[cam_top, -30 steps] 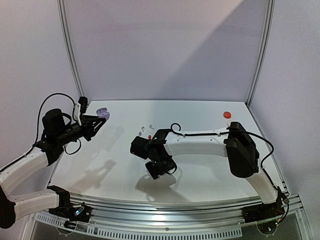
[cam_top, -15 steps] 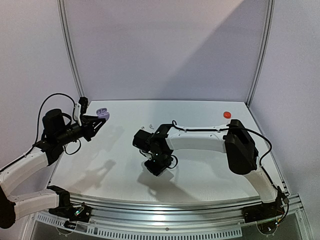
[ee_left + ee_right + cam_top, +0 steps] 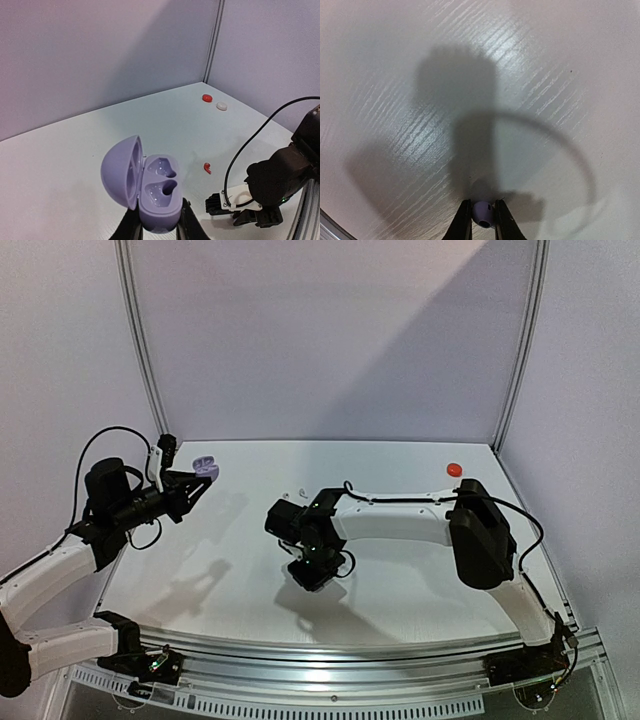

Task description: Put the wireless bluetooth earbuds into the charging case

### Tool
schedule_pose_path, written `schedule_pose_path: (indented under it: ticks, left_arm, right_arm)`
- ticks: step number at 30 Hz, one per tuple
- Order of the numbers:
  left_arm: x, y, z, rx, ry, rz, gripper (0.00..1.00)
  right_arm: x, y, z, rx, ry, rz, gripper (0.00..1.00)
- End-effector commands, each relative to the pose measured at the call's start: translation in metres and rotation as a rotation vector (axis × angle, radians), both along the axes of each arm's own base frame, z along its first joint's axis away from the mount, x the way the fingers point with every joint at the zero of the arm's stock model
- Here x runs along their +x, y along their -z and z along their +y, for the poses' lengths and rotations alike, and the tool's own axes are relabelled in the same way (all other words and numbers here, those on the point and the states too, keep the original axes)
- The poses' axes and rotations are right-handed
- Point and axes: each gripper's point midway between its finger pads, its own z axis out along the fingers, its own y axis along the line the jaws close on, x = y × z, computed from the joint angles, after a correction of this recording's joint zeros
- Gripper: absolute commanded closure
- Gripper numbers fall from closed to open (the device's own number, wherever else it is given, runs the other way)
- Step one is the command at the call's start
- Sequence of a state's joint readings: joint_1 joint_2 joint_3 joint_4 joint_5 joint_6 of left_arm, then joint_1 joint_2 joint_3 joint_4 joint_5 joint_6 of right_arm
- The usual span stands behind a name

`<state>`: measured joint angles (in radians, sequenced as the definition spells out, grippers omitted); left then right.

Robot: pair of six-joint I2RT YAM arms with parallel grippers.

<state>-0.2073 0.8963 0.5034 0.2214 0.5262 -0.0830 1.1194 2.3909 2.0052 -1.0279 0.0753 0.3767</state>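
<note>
My left gripper [image 3: 159, 222] is shut on the base of a lilac charging case [image 3: 155, 192] and holds it above the table's left side. The case lid is open and both wells are bare. In the top view the case [image 3: 205, 467] sits at the tip of the left gripper [image 3: 197, 483]. My right gripper [image 3: 483, 216] points down at the table's middle and is shut on a lilac earbud [image 3: 483, 212] at the surface. The top view shows the right gripper [image 3: 318, 575] low over the table. A red earbud [image 3: 207, 168] lies on the table beside the right arm.
A closed red case [image 3: 206, 98] and a closed white case [image 3: 221, 106] lie at the far right corner; the red case [image 3: 454, 469] also shows from above. The right arm [image 3: 400, 525] stretches across the table's middle. Walls enclose the back and sides.
The right gripper's jaws have closed on the lilac earbud, and its wrist shifted slightly toward the table's back. The left arm and its case have stayed put.
</note>
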Motion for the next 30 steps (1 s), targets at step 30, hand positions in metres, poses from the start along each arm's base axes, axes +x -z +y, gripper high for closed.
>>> schedule_pose_path:
  ticks: [30]
  left_arm:
    - [-0.026,-0.075,-0.05,-0.127,0.255,-0.158,1.0]
  right_arm:
    - [0.055,-0.352,0.039,0.968,0.153,-0.402,0.91]
